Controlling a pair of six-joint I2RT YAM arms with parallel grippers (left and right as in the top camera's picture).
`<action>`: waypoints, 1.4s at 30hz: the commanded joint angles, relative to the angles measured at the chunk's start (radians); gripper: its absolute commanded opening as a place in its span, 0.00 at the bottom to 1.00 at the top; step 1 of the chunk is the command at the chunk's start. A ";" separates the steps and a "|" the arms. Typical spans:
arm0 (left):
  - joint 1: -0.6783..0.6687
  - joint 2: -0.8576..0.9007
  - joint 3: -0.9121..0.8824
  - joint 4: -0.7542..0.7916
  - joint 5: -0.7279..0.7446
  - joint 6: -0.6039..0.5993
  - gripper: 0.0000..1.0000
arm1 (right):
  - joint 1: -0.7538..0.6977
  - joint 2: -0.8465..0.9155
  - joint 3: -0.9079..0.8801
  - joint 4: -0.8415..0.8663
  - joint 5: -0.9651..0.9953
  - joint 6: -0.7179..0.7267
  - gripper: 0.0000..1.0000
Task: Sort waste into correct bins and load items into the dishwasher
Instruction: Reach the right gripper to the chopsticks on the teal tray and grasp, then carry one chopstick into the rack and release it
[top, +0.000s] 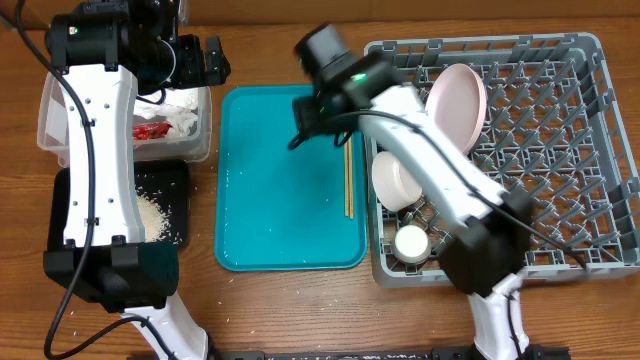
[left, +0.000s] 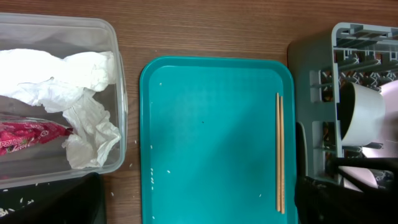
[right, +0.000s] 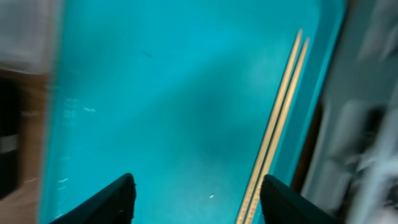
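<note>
Overhead, we see the pair of chopsticks (top: 348, 180) lying along the right edge of the teal tray (top: 280, 200), just beside the grey dish rack (top: 600, 150). The rack holds a pink plate (top: 458, 100) on edge, a white bowl (top: 395, 180) and a small cup (top: 411, 242). This view shows the left tool (top: 212, 60): it is released and empty, above the far end of the clear tub (top: 50, 125). Rice grains (top: 150, 215) lie in the black tray (top: 175, 200) on the desk (top: 300, 300).

Left wrist view adds what overhead blurs: the crumpled napkin (left: 62, 81) and the red wrapper (left: 31, 137) inside the tub, and a few stray grains on the teal tray.

Right wrist view, smeared, shows the right tool (right: 198, 180) released over the teal tray. The near end of the chopsticks sits between its fingers (right: 118, 199), close to one side and ungripped.
</note>
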 joint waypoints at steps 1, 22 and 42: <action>0.004 -0.008 0.016 -0.002 -0.002 0.001 1.00 | -0.014 0.057 -0.002 -0.015 0.050 0.093 0.64; 0.003 -0.008 0.016 -0.003 -0.002 0.001 1.00 | -0.020 0.210 -0.073 0.015 0.077 0.104 0.62; 0.003 -0.008 0.016 -0.003 -0.002 0.001 1.00 | -0.021 0.219 -0.204 0.106 -0.056 0.141 0.09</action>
